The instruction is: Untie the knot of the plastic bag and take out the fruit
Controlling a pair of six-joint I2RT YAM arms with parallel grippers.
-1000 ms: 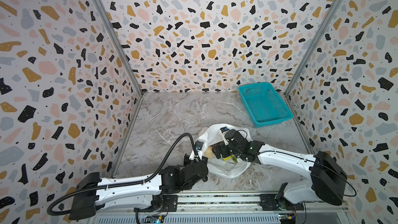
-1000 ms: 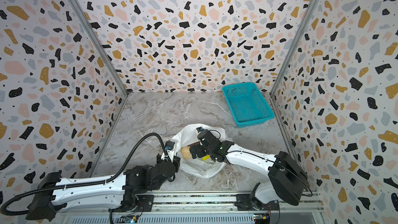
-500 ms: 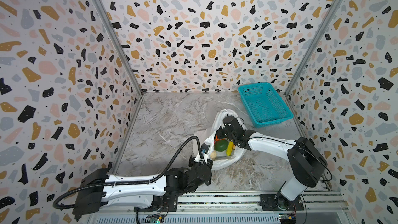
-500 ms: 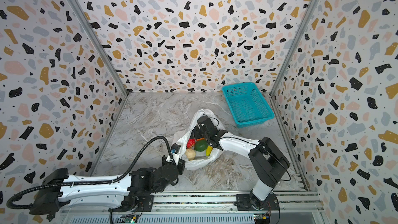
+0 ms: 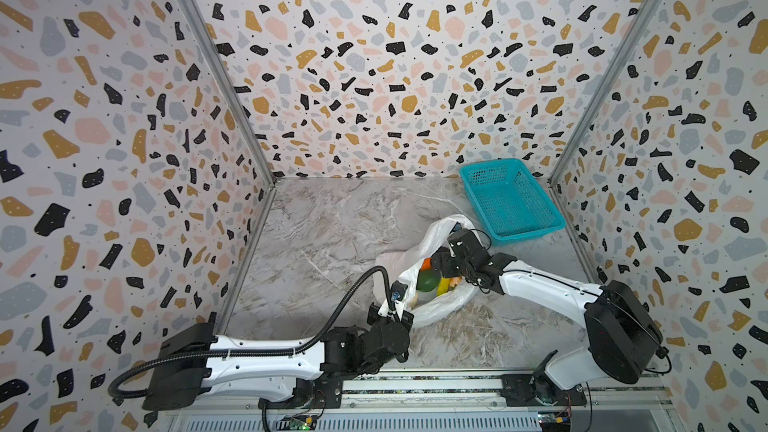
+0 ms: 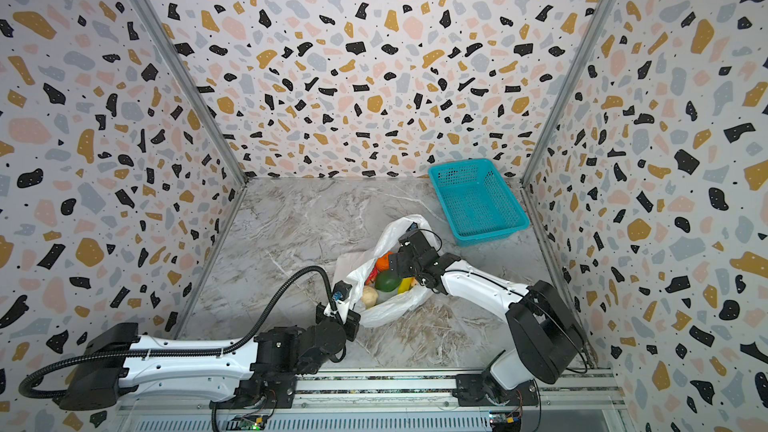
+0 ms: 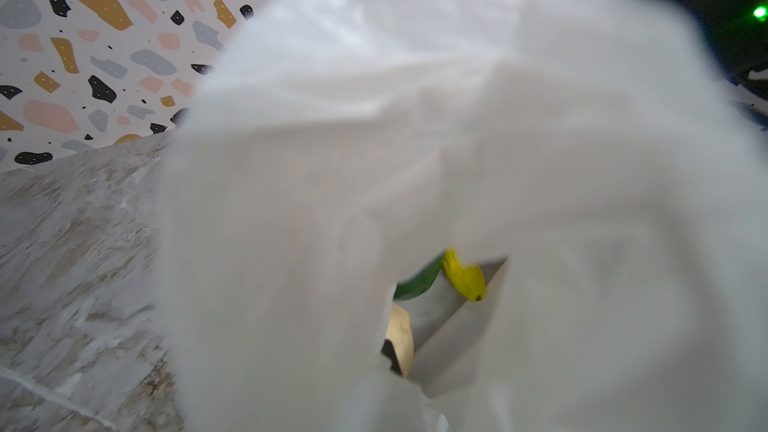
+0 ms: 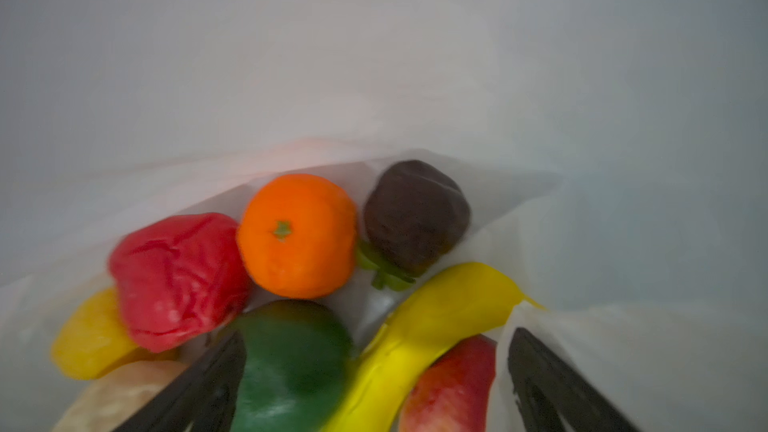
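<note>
I see a grey marble tabletop (image 5: 332,234) inside terrazzo-patterned walls. A teal mesh basket (image 5: 528,234) sits at its far right corner. Near the basket, at centre right in both top views, lies the plastic bag (image 5: 440,309), white and crinkled, its mouth gaping upward.

My left gripper (image 5: 395,311) is at the bag's near rim, jaws pressed together on the thin plastic. In the left wrist view the bag fills nearly everything.

My right gripper (image 8: 378,336) reaches inside the bag's mouth, jaws spread wide. Its 2 dark fingers (image 8: 199,388) straddle the fruit and hold nothing.

All the fruit is in the bag. Between the fingers lie a yellow banana (image 8: 432,326), a green fruit (image 8: 291,363) and a pinkish-red fruit (image 8: 453,388). Beyond them are a red fruit (image 8: 178,280), an orange (image 8: 297,236) and a dark purple-brown fruit (image 8: 415,214). A lemon (image 8: 89,338) and a beige fruit (image 8: 116,396) lie to one side.
</note>
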